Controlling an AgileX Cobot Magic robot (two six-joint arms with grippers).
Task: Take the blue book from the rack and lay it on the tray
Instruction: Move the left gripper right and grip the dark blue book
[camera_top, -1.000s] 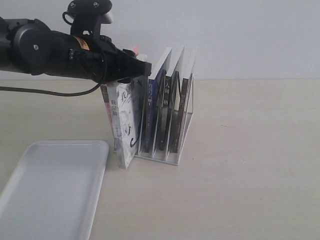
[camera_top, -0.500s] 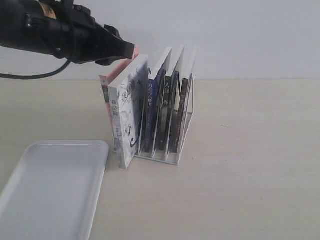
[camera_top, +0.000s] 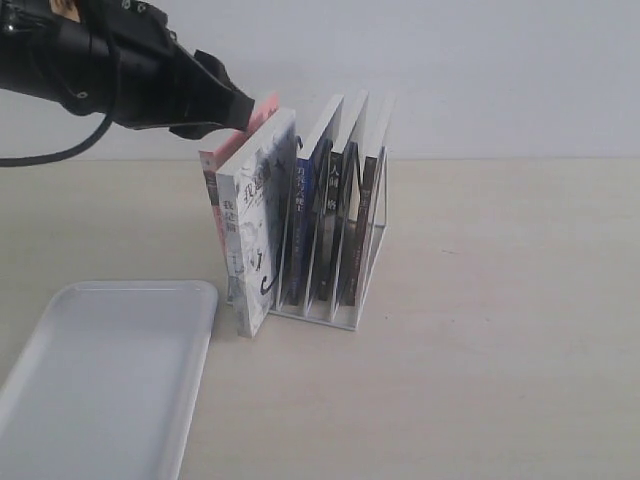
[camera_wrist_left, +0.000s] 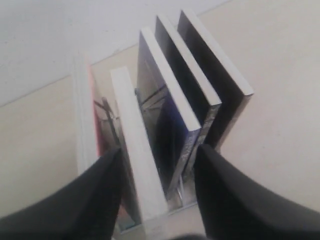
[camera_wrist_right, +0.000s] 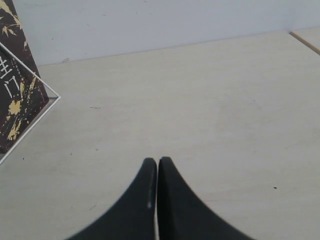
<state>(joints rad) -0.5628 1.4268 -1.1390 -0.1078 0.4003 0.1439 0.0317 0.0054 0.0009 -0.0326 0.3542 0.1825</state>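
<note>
The blue book (camera_top: 303, 215) stands upright in the white wire rack (camera_top: 340, 322), between a white-grey illustrated book (camera_top: 255, 235) and two black-spined books (camera_top: 338, 205). The white tray (camera_top: 110, 385) lies flat at the front left with nothing on it. My left gripper (camera_top: 242, 108) hovers open above the top edges of the leftmost books and holds nothing. In the left wrist view, the left gripper (camera_wrist_left: 157, 156) has its fingers astride the white-grey book (camera_wrist_left: 135, 150) and the blue book (camera_wrist_left: 161, 125) from above, apart from both. My right gripper (camera_wrist_right: 157, 161) is shut and empty over bare table.
A pink book (camera_top: 210, 185) leans at the rack's left end behind the white-grey one. The right wrist view shows a black book with gold print (camera_wrist_right: 15, 95) and a rack wire (camera_wrist_right: 35, 80) at the frame's edge. A white wall stands behind the table.
My left arm has drawn back to the left and upward, away from above the blue book. Its gripper now sits over the pink and white-grey books. The books have not moved.
</note>
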